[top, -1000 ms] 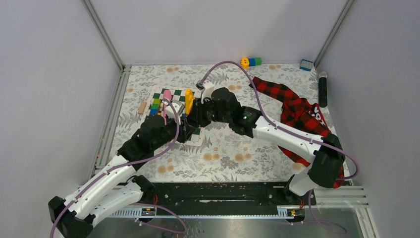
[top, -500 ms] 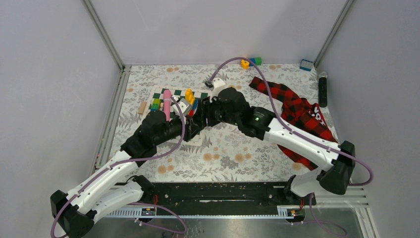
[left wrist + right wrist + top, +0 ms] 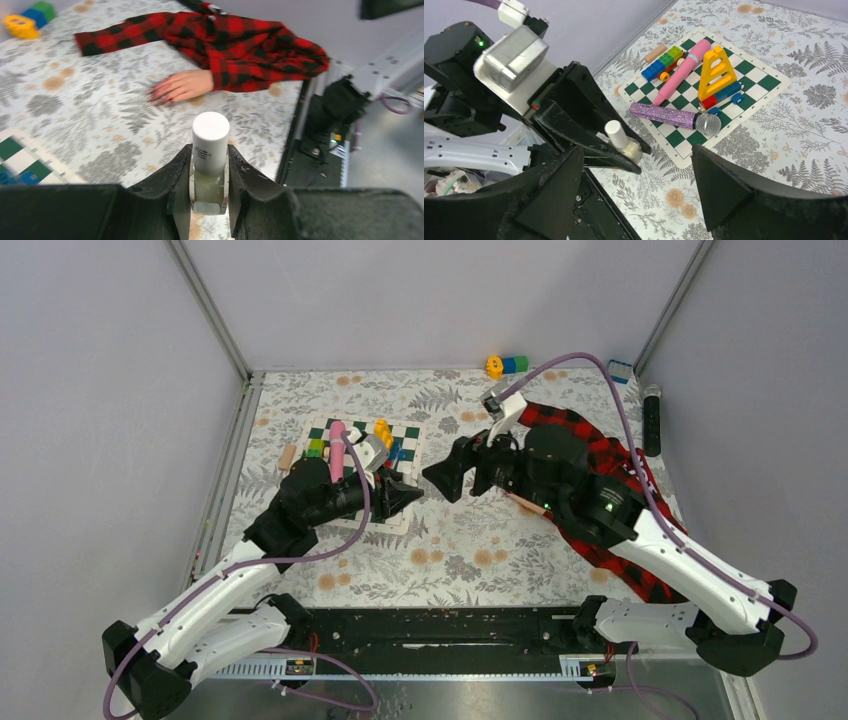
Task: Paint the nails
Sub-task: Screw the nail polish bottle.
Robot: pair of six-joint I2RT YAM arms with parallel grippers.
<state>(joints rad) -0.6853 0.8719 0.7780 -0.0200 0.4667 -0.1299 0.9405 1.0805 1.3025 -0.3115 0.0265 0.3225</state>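
Holding a little white-capped bottle [image 3: 210, 131] tight is the left claw [image 3: 210, 159], and the right claw [image 3: 440, 477] is wide open with nothing in it. The nails [image 3: 161, 95] are tiny and reddish-pink on a pale pretend hand [image 3: 185, 84] in a red-and-black checked sleeve [image 3: 240, 50], lying flat on the flowery table [image 3: 75, 100], right of the checkered board [image 3: 764, 85] with 2 toy microphones [image 3: 681, 70].

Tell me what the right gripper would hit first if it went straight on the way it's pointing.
Probably the white-capped bottle clamped in the left gripper; from the right wrist view it sits between the fingers of the open right gripper. Depth is hard to judge.
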